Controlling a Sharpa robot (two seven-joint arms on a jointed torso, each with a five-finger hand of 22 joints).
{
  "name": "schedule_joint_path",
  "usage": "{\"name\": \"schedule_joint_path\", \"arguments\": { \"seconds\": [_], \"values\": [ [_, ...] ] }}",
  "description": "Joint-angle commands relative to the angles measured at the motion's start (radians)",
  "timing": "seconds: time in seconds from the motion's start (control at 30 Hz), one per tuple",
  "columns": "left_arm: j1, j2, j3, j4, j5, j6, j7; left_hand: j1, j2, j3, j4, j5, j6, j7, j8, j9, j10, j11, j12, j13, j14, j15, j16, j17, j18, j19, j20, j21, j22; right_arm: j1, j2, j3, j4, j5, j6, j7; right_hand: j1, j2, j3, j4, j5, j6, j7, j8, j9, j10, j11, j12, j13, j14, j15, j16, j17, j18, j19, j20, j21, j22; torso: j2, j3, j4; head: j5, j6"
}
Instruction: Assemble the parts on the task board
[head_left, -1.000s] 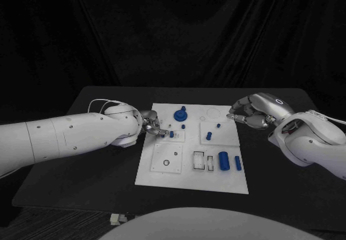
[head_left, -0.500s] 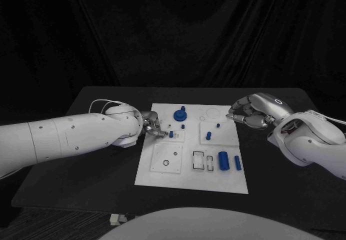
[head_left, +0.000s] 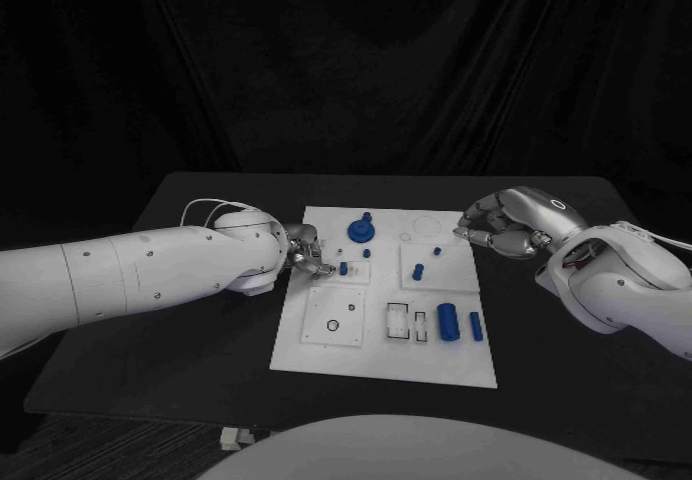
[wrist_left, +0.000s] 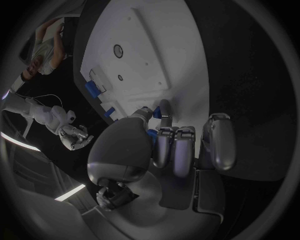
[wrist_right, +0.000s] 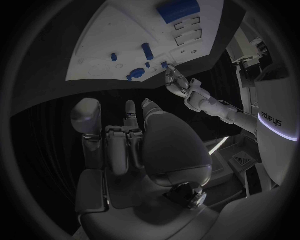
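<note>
At the board's left edge we see the left robot hand (head_left: 306, 254) with its fingertips just beside a small blue part (head_left: 346, 268), the other fingers curled in behind it; in the left wrist view the same part (wrist_left: 159, 113) shows against the white board (head_left: 378, 345), near the middle of the picture. We judge the grip to be the weak point: the part is tiny and not yet held, so a small tilt or a slide of the fingers could cock it against its seat or make it tip and roll across the board. We cannot tell whether it is touching the board. Further right stand the other parts: a round blue piece (head_left: 359, 232) near the top, a short peg (head_left: 417, 270) in the middle, and two blue cylinders (head_left: 449, 322) lying low on the right side. A careless sweep of either arm could knock these. At the board's right edge, over the bench (head_left: 188, 330), the right robot hand (head_left: 502, 228) hangs with its fingers curled in and nothing in them, clear of the board.
</note>
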Motion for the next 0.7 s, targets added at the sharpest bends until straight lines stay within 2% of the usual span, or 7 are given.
{"name": "schedule_joint_path", "arguments": {
  "seconds": [0.03, 0.2, 0.37, 0.53, 0.7],
  "values": [
    [-0.003, 0.005, 0.000, -0.004, -0.001, 0.010, 0.007, 0.012, 0.001, 0.013, 0.001, 0.012, -0.004, -0.001, -0.005, -0.002, 0.060, -0.006, -0.003, 0.219, 0.104, -0.004, 0.003, 0.263, 0.016, -0.003, -0.003, -0.006, 0.182, -0.002, 0.000, 0.001, 0.000, 0.005, 0.002, -0.010, 0.007, 0.002, 0.001, -0.006, 0.009, 0.005, 0.005, -0.002, -0.001, 0.105, 0.004, 0.003, 0.264, 0.097, 0.006, -0.004, 0.231, 0.015, -0.007, -0.002, -0.001, 0.101, 0.000, -0.0001, 0.0002, 0.000, 0.000],
    [-0.003, 0.007, 0.000, -0.008, -0.001, 0.003, 0.016, 0.033, 0.007, 0.052, 0.002, 0.024, -0.009, -0.001, -0.006, -0.001, 0.060, -0.006, -0.003, 0.220, 0.104, -0.003, 0.003, 0.263, 0.016, -0.003, -0.003, -0.006, 0.183, -0.002, 0.000, 0.001, 0.000, 0.005, 0.003, -0.010, 0.009, 0.003, 0.003, -0.006, 0.014, 0.005, 0.005, -0.002, -0.001, 0.105, 0.004, 0.003, 0.264, 0.097, 0.006, -0.004, 0.230, 0.015, -0.007, -0.002, -0.002, 0.100, 0.000, 0.0001, 0.0000, -0.001, 0.000],
    [-0.003, 0.009, 0.000, -0.009, -0.001, -0.003, 0.027, 0.047, -0.008, 0.124, 0.004, 0.043, -0.011, -0.001, -0.002, 0.003, 0.061, -0.006, -0.001, 0.221, 0.104, -0.004, 0.003, 0.263, 0.015, -0.002, -0.004, -0.005, 0.183, -0.002, -0.001, 0.001, -0.001, 0.005, 0.004, -0.010, 0.010, 0.004, 0.003, -0.007, 0.017, 0.005, 0.005, -0.002, -0.001, 0.105, 0.004, 0.003, 0.264, 0.097, 0.006, -0.005, 0.230, 0.016, -0.007, -0.002, -0.004, 0.100, 0.000, -0.0001, -0.0003, 0.001, 0.000],
    [-0.003, 0.010, 0.000, -0.010, -0.001, -0.004, 0.034, 0.043, -0.019, 0.162, 0.004, 0.053, -0.010, 0.000, 0.001, 0.007, 0.061, -0.006, -0.002, 0.221, 0.104, -0.004, 0.003, 0.263, 0.015, -0.002, -0.003, -0.005, 0.183, -0.002, -0.001, 0.001, 0.000, 0.005, 0.005, -0.011, 0.012, 0.005, 0.005, -0.007, 0.022, 0.006, 0.005, -0.002, -0.001, 0.105, 0.004, 0.003, 0.264, 0.097, 0.006, -0.005, 0.229, 0.016, -0.007, -0.001, -0.006, 0.100, 0.000, 0.0001, -0.0003, 0.000, 0.000],
    [-0.004, 0.010, 0.000, -0.011, -0.001, -0.006, 0.050, 0.043, -0.039, 0.223, -0.002, 0.078, -0.009, -0.001, 0.008, 0.014, 0.062, -0.007, 0.000, 0.222, 0.104, -0.004, 0.003, 0.263, 0.015, -0.002, -0.004, -0.004, 0.183, -0.002, -0.003, 0.001, 0.000, 0.005, 0.006, -0.013, 0.016, 0.006, 0.007, -0.010, 0.030, 0.006, 0.004, -0.002, -0.002, 0.105, 0.003, 0.003, 0.264, 0.096, 0.006, -0.007, 0.226, 0.017, -0.009, -0.002, -0.016, 0.098, 0.000, 0.0002, 0.0003, -0.002, 0.000]
  ]
}}
